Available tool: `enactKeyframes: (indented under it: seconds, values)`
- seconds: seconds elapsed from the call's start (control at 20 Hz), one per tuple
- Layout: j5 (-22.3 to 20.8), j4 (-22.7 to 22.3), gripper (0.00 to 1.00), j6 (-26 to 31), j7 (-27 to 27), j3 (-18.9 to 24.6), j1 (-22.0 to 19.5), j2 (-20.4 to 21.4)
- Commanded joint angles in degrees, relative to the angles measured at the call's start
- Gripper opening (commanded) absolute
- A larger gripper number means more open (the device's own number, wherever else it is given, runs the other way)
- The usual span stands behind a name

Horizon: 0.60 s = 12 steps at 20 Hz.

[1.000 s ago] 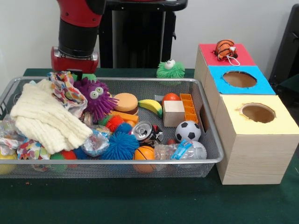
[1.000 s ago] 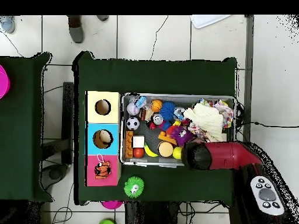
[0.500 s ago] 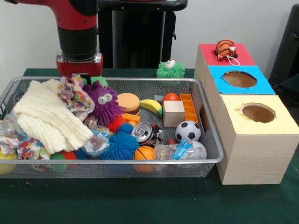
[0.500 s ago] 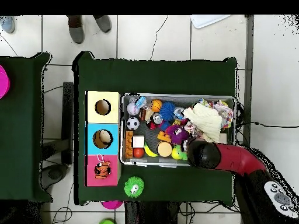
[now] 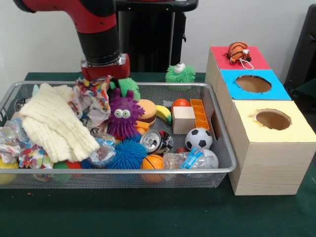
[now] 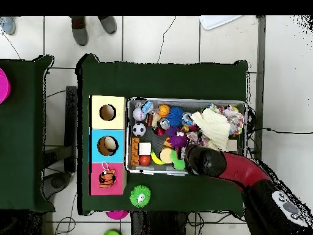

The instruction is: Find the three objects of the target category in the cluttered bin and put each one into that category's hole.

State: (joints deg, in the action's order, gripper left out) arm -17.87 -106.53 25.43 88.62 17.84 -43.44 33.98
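Seemingly the tool (image 5: 104, 75), at the end of the red and black arm (image 6: 235, 169), hung over the far rim of the silver wire-mesh bin (image 5: 224, 163), its fingers down at the purple fuzzy monster toy; whether it was apart, together or clamped on that toy could not be told. Beside the toy sat the crumpled patterned cloth. Possible targets, the black-and-white soccer ball (image 5: 198, 138) and small orange basketball (image 5: 152, 162), lay toward the bin's near rim. Dragged cloth could probably snag and spill neighbours over the rim. Beside the bin stood the wooden box with red, blue and yellow tops (image 5: 269, 148), on a dark green table (image 5: 148, 212) over white tiled floor (image 6: 183, 40).
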Motion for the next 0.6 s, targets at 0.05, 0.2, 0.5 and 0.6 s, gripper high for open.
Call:
enactKeyframes:
  seconds: [0.05, 0.2, 0.5, 0.6]
  values:
    - [6.3, -6.2, 0.00, -2.8, 10.4, 6.7, 0.8, -2.0]
    - [8.2, -7.1, 0.00, -4.2, 11.2, 7.3, 1.1, -2.4]
    - [12.1, -9.9, 0.00, -6.9, 12.2, 10.2, 0.4, -2.7]
    - [13.0, -10.6, 0.00, -7.9, 12.5, 10.6, 0.7, -2.6]
